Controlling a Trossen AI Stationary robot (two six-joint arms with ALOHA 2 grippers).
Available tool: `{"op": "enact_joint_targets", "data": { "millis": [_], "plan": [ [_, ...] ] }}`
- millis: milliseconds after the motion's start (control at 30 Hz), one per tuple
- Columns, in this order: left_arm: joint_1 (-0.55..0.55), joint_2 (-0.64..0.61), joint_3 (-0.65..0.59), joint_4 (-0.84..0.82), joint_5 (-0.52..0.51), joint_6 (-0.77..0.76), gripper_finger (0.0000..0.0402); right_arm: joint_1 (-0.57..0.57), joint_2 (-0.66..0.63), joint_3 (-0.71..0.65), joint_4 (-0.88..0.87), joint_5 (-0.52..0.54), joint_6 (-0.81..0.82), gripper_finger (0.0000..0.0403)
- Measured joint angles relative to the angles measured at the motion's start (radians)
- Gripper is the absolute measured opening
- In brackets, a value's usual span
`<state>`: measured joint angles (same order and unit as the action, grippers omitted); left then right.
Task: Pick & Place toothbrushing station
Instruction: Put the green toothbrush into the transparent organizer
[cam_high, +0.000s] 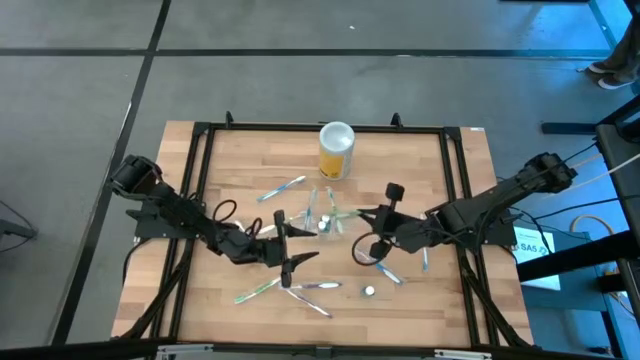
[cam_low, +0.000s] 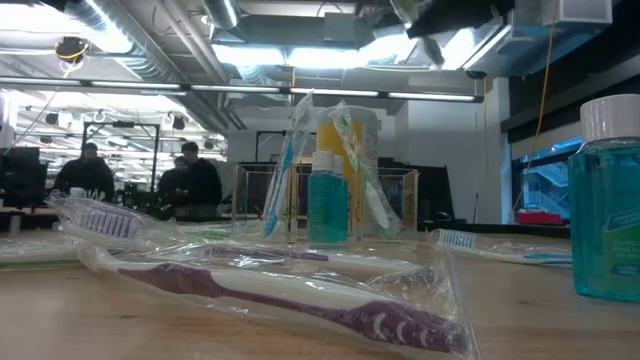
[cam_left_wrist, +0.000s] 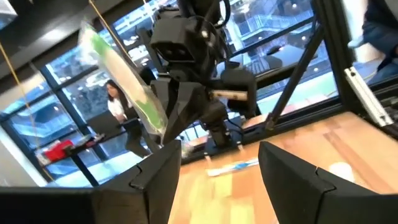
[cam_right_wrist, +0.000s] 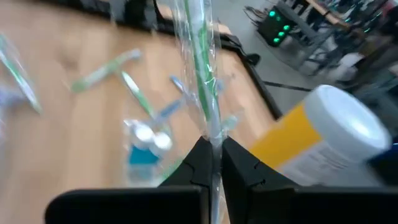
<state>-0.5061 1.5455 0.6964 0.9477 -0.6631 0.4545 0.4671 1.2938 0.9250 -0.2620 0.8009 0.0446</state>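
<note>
The toothbrushing station (cam_low: 325, 205) is a clear box in the middle of the table (cam_high: 325, 218). A blue bottle and wrapped toothbrushes stand in it, and its bottom rests on the wood. My right gripper (cam_right_wrist: 211, 155) is just to its right (cam_high: 363, 214), shut on a wrapped green toothbrush (cam_right_wrist: 202, 68). The brush also shows in the left wrist view (cam_left_wrist: 124, 81). My left gripper (cam_left_wrist: 217, 177) is open to the station's left (cam_high: 290, 243), with nothing between its fingers, and it faces the right gripper. My right gripper pinches the green toothbrush through its clear wrapper (cam_right_wrist: 213, 134) between its two fingertips, near one end. The long rest of the brush sticks out past the fingers, in line with them. It is tilted and clear of the wood.
A yellow canister with a white lid (cam_high: 336, 150) stands behind the station. Several wrapped toothbrushes lie loose on the wood, among them a purple one (cam_low: 300, 290) at the near edge. A second blue bottle (cam_low: 605, 200) stands near right. A black frame (cam_high: 205, 180) runs around the table.
</note>
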Motion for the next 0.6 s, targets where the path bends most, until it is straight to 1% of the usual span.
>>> {"op": "enact_joint_targets", "data": {
  "millis": [167, 267, 333, 467, 600],
  "plan": [
    [-0.001, -0.014, 0.0, -0.054, 0.001, -0.124, 0.0206, 0.022, 0.03, 0.045, -0.169, 0.111, -0.112, 0.0015],
    [0.018, -0.05, 0.0, -0.12, 0.003, -0.23, 0.0204, 0.039, 0.06, 0.076, -0.208, 0.167, -0.221, 0.0015],
    [0.036, -0.088, -0.001, -0.186, 0.02, -0.324, 0.0203, 0.051, 0.089, 0.099, -0.203, 0.211, -0.304, 0.0015],
    [0.087, -0.185, -0.002, -0.345, 0.132, -0.536, 0.0202, 0.071, 0.16, 0.14, -0.203, 0.296, -0.501, 0.0015],
    [0.14, -0.272, -0.001, -0.468, 0.313, -0.712, 0.0202, 0.085, 0.244, 0.175, -0.204, 0.423, -0.648, 0.0015]
  ]
}}
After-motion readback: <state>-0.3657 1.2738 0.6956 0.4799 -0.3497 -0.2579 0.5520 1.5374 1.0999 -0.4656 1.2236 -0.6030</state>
